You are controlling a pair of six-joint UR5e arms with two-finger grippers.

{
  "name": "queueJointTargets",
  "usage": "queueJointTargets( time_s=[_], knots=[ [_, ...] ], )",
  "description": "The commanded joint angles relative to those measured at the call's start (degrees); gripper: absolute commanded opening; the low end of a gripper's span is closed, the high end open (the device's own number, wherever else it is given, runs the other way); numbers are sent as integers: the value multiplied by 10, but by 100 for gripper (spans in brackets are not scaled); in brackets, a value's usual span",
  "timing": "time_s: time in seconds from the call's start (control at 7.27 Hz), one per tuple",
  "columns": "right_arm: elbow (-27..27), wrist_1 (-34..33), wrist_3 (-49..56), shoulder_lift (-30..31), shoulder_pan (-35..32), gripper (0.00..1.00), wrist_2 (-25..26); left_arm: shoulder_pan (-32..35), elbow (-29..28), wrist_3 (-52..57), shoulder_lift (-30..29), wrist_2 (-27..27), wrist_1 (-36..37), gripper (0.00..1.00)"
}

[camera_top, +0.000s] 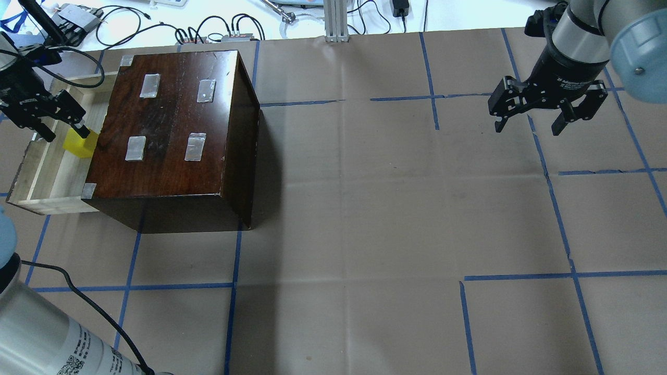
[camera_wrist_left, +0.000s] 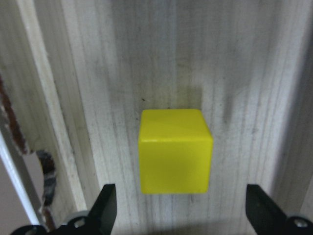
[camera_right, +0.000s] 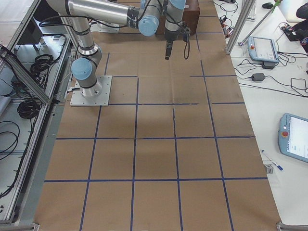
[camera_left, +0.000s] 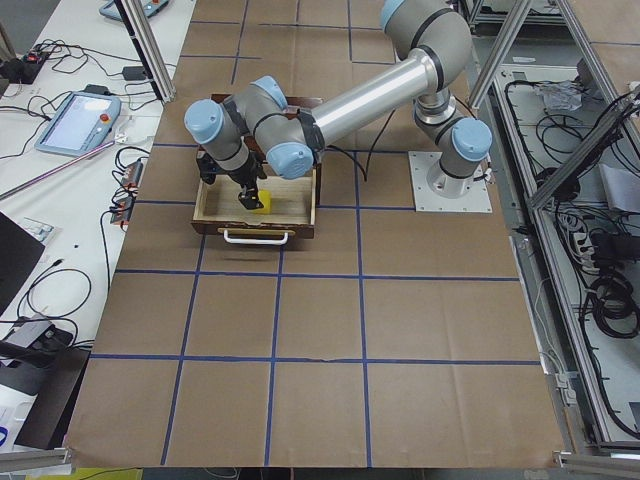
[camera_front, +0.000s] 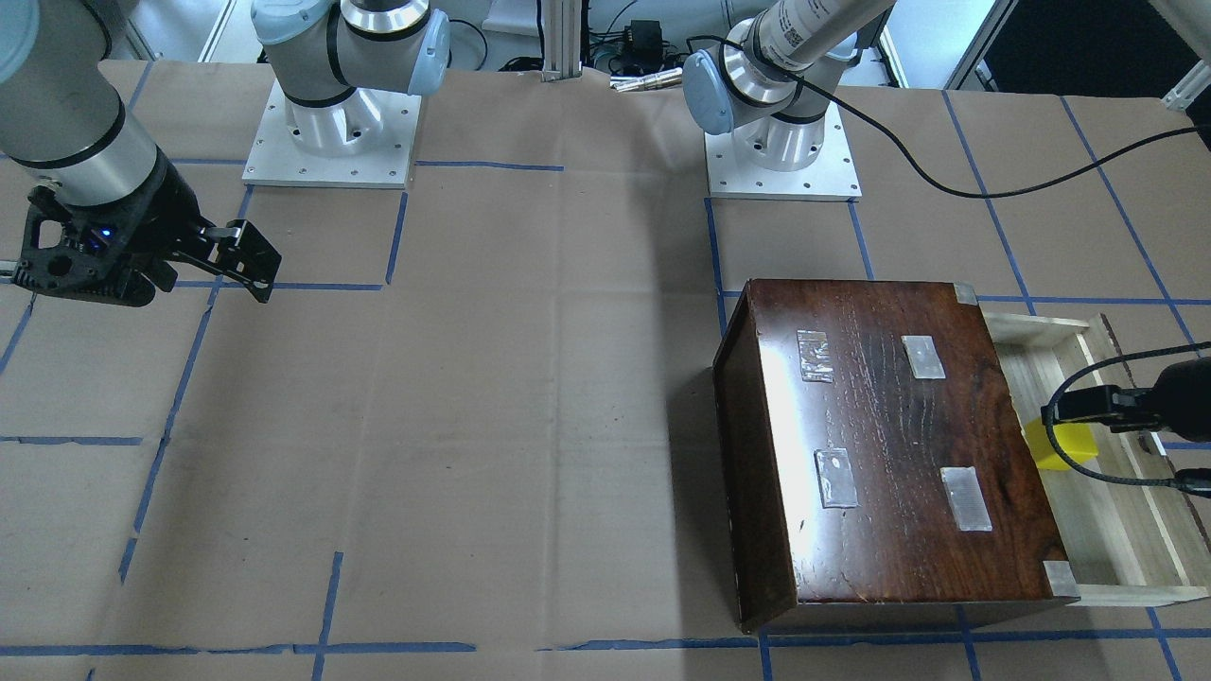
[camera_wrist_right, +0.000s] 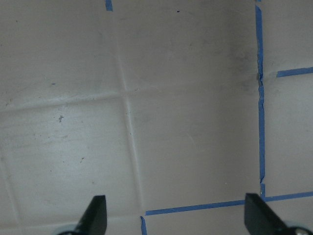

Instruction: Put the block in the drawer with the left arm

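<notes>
The yellow block (camera_wrist_left: 176,149) sits on the floor of the pale wood drawer (camera_wrist_left: 73,98), which is pulled out of the dark box (camera_top: 172,125). My left gripper (camera_top: 62,129) hangs just above the block with its jaws open and wider than the block, touching nothing. The fingertips (camera_wrist_left: 105,205) show on either side of the block in the left wrist view. In the front-facing view the block (camera_front: 1064,445) lies under the left gripper (camera_front: 1088,411) inside the drawer (camera_front: 1116,539). My right gripper (camera_top: 529,122) is open and empty, far across the table.
The dark box with grey tape patches (camera_front: 889,435) stands beside the drawer and partly overhangs it. A loose black cable (camera_front: 1069,463) loops near the left gripper. Brown paper with blue tape lines (camera_top: 365,208) covers the table. The right gripper (camera_wrist_right: 178,215) hangs over bare paper.
</notes>
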State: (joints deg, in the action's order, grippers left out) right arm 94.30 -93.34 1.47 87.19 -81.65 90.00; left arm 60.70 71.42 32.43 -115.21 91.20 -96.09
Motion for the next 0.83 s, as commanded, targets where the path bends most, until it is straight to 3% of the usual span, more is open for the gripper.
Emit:
queueJointTargets(
  time_s=[0.0, 0.69],
  knots=[
    [0, 0, -1, 0, 0, 100, 0, 38, 12, -13, 78, -1, -17, 98],
    [-1, 0, -1, 0, 0, 100, 0, 222, 148, -309, 227, -9, -22, 99]
  ],
)
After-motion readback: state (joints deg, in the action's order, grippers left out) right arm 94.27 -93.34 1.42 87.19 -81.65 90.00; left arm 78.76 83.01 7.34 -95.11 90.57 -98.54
